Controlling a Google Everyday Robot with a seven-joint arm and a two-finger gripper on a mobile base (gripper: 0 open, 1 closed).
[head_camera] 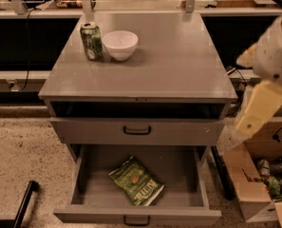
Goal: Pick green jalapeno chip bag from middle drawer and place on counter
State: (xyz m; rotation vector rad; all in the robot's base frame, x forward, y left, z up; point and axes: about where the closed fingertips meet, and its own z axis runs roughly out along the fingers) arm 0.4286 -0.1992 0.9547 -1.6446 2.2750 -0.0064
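The green jalapeno chip bag [136,181] lies flat, tilted, on the floor of the middle drawer [95,186], which is pulled open at the bottom of the cabinet. The counter [155,68] is the grey cabinet top above it. My gripper [259,109] hangs at the right edge of the view, beside the cabinet's right side at about counter height. It is well apart from the bag and nothing shows in it.
A green drink can [91,41] and a white bowl [120,44] stand at the counter's back left. A shut drawer front [136,130] sits above the open drawer. An open cardboard box [254,186] stands on the floor at right, a black bar [24,204] at lower left.
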